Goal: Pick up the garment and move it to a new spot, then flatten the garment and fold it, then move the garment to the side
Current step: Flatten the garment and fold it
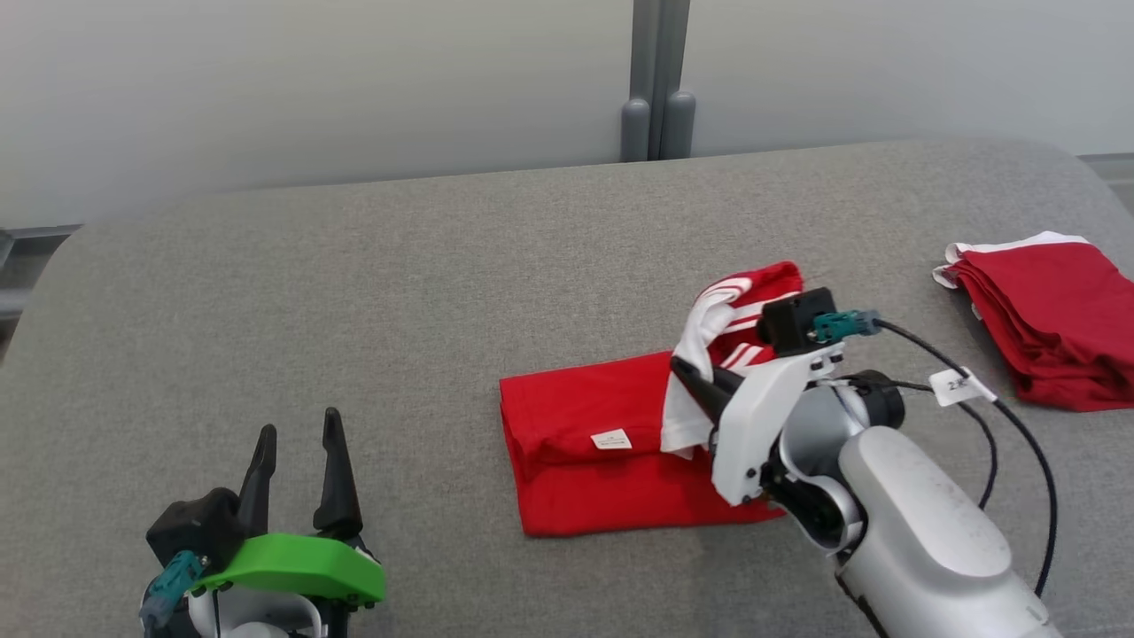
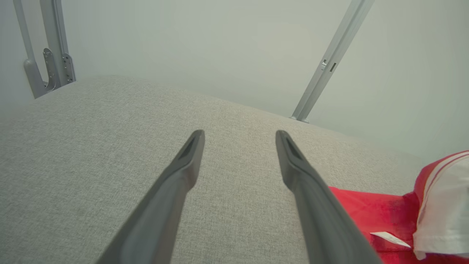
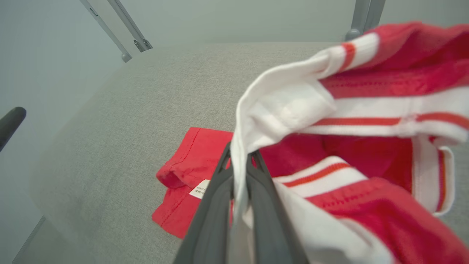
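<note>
The right claw (image 1: pixel 682 368) is clamped on the garment (image 1: pixel 602 478). Its two dark fingers are pressed together with a fold of white, red-striped trim (image 1: pixel 709 319) pinched between them. In the right wrist view the cloth rises from the closed tips (image 3: pixel 240 154) and billows up and to the right of them. The blur there makes it hard to say whether the pinched piece is a sleeve or a collar.

The rest of the red garment (image 3: pixel 190 161) lies folded flat on the grey table (image 1: pixel 354 310), under this claw and reaching out to its left. A small white label (image 1: pixel 611 439) sits on the cloth just left of the fingers. The lifted part hangs above the flat part, touching the claw.

The left claw (image 1: pixel 299 424) has its fingers apart and holds nothing. It sits low over bare table, well to the left of the garment. In the left wrist view the garment (image 2: pixel 366 205) and its label (image 2: pixel 388 238) lie to the right of the spread tips (image 2: pixel 240 135).

Well to the right of the right claw, a stack (image 1: pixel 1054 319) of folded red cloth rests near the table's edge. Beyond both claws, grey posts (image 1: pixel 656 115) stand at the far edge.
</note>
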You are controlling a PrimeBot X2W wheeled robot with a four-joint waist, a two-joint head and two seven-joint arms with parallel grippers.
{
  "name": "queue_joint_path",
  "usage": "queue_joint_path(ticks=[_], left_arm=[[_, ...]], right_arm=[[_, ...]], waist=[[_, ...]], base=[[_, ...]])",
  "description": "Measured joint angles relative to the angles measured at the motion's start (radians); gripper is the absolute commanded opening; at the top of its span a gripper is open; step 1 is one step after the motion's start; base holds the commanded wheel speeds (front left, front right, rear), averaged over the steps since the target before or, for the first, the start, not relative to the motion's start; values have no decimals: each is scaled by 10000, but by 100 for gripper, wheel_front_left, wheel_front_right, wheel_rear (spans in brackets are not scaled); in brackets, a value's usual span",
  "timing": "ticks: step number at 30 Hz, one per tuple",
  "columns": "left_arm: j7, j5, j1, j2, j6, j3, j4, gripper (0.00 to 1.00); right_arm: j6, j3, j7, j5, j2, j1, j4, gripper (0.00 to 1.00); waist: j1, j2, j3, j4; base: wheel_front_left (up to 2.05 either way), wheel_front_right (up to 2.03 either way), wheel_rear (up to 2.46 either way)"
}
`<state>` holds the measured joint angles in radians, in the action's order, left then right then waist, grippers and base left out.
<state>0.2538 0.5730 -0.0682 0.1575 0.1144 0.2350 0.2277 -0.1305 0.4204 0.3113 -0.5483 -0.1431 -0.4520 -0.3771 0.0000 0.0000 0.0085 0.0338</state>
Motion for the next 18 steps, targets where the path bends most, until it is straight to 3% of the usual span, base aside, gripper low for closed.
queue_joint_path(ticks=[6,18], left_arm=[[0,-2,-252,-148,-98,213,75,100],[29,-21,-695,-431,-311,407,431,100]], right_arm=[[0,686,100,115,560,-274,-591,0],[-2,1563,-240,213,913,-1174,-2775,0]], waist=[[0,0,115,353],[0,0,460,1180]], base=[[0,0,0],[0,0,0]])
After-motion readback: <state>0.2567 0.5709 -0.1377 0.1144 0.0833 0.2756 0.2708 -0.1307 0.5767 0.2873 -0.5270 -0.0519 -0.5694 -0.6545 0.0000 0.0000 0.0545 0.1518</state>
